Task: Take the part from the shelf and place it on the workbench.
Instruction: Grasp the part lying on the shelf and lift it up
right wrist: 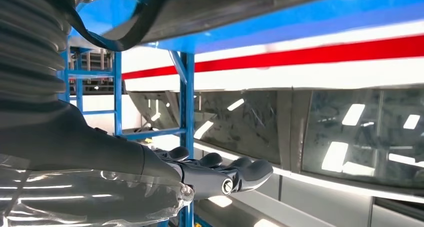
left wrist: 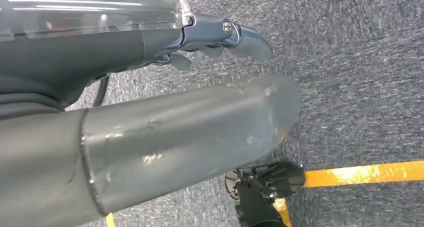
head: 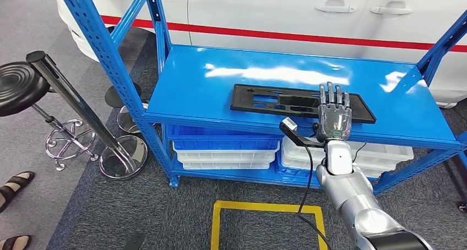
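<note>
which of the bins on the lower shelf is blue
The blue bin at the lower shelf's left end, topping a stack of white bins; the stack right of it, behind the right hand, has white bins on top of a blue one.

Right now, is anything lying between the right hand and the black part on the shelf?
No. In the head view the right hand hovers with fingers spread in front of the black flat part on the blue shelf; nothing lies between them.

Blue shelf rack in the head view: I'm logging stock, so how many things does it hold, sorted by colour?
Black: 1, the flat black plastic panel with cut-outs on the top shelf.
White: 4, the white plastic bins below.
Blue: 2, one plastic crate over the left white bins and one under the right white bins.
Total: 7.
</note>
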Controlling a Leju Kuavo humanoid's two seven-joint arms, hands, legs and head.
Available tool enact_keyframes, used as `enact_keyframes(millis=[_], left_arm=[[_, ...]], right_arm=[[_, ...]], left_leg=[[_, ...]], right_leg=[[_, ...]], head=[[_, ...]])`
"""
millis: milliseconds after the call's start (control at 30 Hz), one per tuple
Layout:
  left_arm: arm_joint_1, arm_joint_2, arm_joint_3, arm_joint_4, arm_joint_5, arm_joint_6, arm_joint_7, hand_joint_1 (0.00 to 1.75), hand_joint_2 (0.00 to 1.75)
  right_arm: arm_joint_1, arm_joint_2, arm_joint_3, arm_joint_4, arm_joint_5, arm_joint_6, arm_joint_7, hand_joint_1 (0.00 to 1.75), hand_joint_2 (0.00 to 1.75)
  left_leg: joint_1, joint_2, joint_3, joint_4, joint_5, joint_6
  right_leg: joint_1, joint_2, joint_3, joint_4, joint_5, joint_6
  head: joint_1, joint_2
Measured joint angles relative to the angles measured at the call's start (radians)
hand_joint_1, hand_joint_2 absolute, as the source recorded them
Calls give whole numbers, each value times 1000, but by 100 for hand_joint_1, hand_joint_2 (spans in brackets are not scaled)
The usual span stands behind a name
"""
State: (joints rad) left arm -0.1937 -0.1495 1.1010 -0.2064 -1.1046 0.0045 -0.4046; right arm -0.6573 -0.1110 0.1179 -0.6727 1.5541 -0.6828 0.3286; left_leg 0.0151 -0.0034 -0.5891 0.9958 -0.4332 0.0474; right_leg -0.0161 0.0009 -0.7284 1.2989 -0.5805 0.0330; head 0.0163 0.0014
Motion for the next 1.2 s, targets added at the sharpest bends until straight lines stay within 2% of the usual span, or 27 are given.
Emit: enact_keyframes(millis=[33, 100, 133, 167, 233, 333, 400, 467, 500, 533, 567, 633, 667, 700, 800, 867, 900, 967, 1000, 1033, 1067, 1133, 1167, 1200], left_arm=[[0, 0, 0, 0, 0, 0, 0, 0, 0], [0, -1, 0, 0, 0, -1, 0, 0, 0], [0, -2, 0, 0, 0, -1, 0, 0, 0], [-1, -2, 0, 0, -1, -1, 0, 0, 0], [-2, -3, 0, 0, -1, -1, -1, 0, 0], [-2, -2, 0, 0, -1, -1, -1, 0, 0], [-3, -2, -1, 0, -1, -1, -2, 0, 0], [-1, -3, -1, 0, -1, -1, -2, 0, 0], [0, -3, -1, 0, -1, -1, -2, 0, 0], [1, -3, -1, 0, -1, -1, -2, 0, 0], [0, -3, -1, 0, 0, -1, -2, 0, 0], [-3, -2, -2, 0, 0, -1, -2, 0, 0], [-5, -2, -3, 0, 0, -1, -2, 0, 0], [-6, -2, -4, 0, 0, -1, -1, 0, 0], [-5, -3, -8, 0, 0, 0, 0, 0, 0], [-7, -4, -11, 0, 0, 0, 0, 0, 0], [-8, -4, -13, 0, 0, 1, 0, 0, 0], [-8, -4, -17, 0, 0, 2, 1, 0, 0], [-8, -4, -18, 0, 0, 2, 1, 0, 0], [-7, -4, -18, 0, 0, 2, 2, 0, 0], [-7, -4, -19, 0, 0, 2, 2, 0, 0], [-7, -6, -21, 0, 0, 2, 1, 0, 0], [-7, -7, -21, 0, 0, 2, 1, 0, 0], [-8, -7, -22, 0, 0, 2, 1, 0, 0]], right_arm=[[1, 0, 0, 1, 0, 0, 0, 0, 175], [-1, -1, 0, 1, 0, 0, -1, 0, 175], [-4, -1, 0, 1, 0, 0, -1, 0, 175], [-5, -2, 0, 1, 0, 0, -2, 0, 175], [-5, -3, 0, 2, 0, 0, -2, 0, 175], [-6, -3, 0, 1, 0, 0, -2, 0, 175], [-8, -3, 0, 1, 0, 0, -2, 0, 175], [-7, -3, 0, 1, 0, 0, -2, 0, 175], [-5, -3, 0, 1, 0, 0, -2, 0, 175], [-5, -3, 0, 2, 0, 0, -2, 0, 175], [-5, -3, 0, 3, 0, 0, 1, 0, 175], [-9, -3, 4, 11, 0, 0, 12, 0, 175], [-12, -4, 9, 18, 0, 0, 18, 0, 175], [-14, -4, 15, 25, 0, 0, 24, 0, 175], [-17, -4, 33, 41, 0, 0, 34, 0, 175], [-20, -3, 42, 47, 0, 0, 37, 0, 175], [-21, -4, 45, 50, 0, 0, 38, 0, 175], [-22, -4, 50, 59, 0, 0, 39, 0, 175], [-20, -5, 52, 63, 0, 0, 39, 0, 175], [-18, -5, 54, 67, 0, 0, 39, 0, 175], [-18, -5, 55, 70, 0, 0, 39, 0, 175], [-21, -5, 57, 73, 0, 0, 39, 0, 175], [-24, -5, 57, 74, 0, 0, 38, 0, 175], [-25, -5, 57, 75, 0, 0, 37, 0, 175]], left_leg=[[0, 0, 0, 2, -1, -1], [0, -1, 1, 9, -6, -7], [-1, -1, -1, 15, -9, -12], [-2, -1, -3, 19, -12, -17], [-5, -2, -8, 23, -13, -26], [-3, -1, -14, 38, -27, -40], [-1, -1, -52, 125, -80, -49], [0, 0, -115, 263, -141, -53], [0, 0, -135, 305, -150, -54], [0, 0, -138, 309, -140, -52], [0, 0, -119, 270, -111, -49], [-3, 0, -50, 129, -45, -38], [-5, 0, -23, 72, -27, -33], [-7, -1, -8, 39, -20, -30], [-9, -1, -4, 20, -16, -20], [-4, 0, 0, 8, -7, -7], [-3, 0, 1, 4, -4, -2], [-5, -1, 0, 4, -3, 2], [-5, -1, 0, 5, -3, 2], [-6, -1, 0, 6, -4, 2], [-6, -2, 0, 8, -5, 1], [-6, -3, 0, 14, -10, -4], [-8, -3, -1, 19, -13, -7], [-9, -3, -3, 21, -15, -11]], right_leg=[[-2, 0, 5, -15, 21, 1], [-6, -1, 64, -141, 95, 1], [-5, -1, 95, -206, 120, -1], [-3, 0, 115, -249, 132, -5], [3, 1, 122, -269, 131, -13], [-1, 1, 122, -275, 136, -31], [-4, -1, 125, -279, 138, -42], [-2, -3, 123, -278, 138, -45], [-1, -2, 123, -277, 137, -45], [1, -2, 123, -276, 137, -46], [1, -1, 123, -275, 136, -46], [3, 0, 125, -273, 135, -43], [5, 0, 124, -273, 134, -40], [6, 0, 123, -272, 135, -36], [5, 0, 122, -277, 138, -19], [4, 0, 109, -247, 113, -9], [3, 0, 89, -201, 85, -6], [2, 0, 26, -68, 23, 0], [2, 0, 1, -17, 8, 2], [2, 0, -9, 0, 14, 2], [2, -1, 3, -27, 39, 2], [3, 0, 67, -160, 108, -5], [5, 0, 96, -221, 130, -9], [7, 0, 113, -259, 139, -13]], head=[[0, 0], [0, 0], [0, 0], [0, 0], [0, 0], [0, 0], [0, 0], [0, 0], [0, 0], [-1, 0], [-1, 0], [-1, 0], [0, 0], [0, 0], [0, 0], [0, 0], [0, 0], [0, 0], [0, 0], [0, 0], [0, 0], [0, 0], [0, 0], [0, 0]])
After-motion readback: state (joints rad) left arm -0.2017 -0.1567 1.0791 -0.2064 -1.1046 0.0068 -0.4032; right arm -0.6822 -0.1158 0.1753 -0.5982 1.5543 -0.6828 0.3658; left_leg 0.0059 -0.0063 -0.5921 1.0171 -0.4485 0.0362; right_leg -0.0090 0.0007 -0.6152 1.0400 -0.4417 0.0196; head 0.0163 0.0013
